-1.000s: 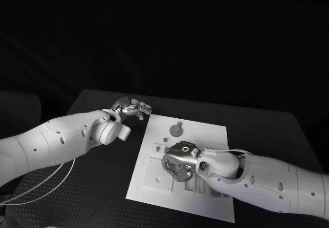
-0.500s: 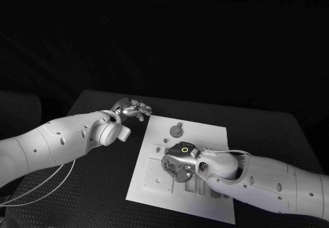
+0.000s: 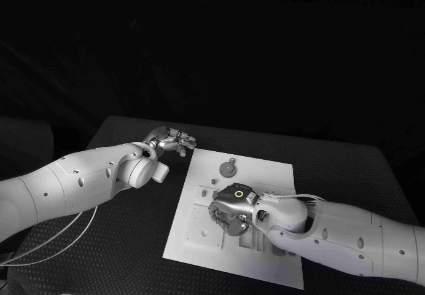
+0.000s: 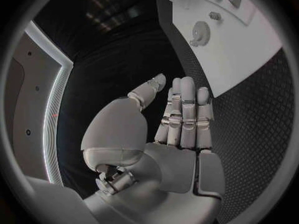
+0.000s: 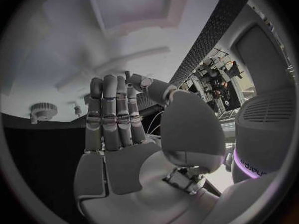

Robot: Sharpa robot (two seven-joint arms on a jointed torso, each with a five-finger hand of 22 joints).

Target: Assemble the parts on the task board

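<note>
Your right hand hovers low over the middle of the task board, fingers straight and side by side, holding nothing. A gear-shaped part lies on the board on the far side of the hand. Your left hand rests off the board, near its far left corner, fingers stretched out together and empty; the gear part is well apart from it.
</note>
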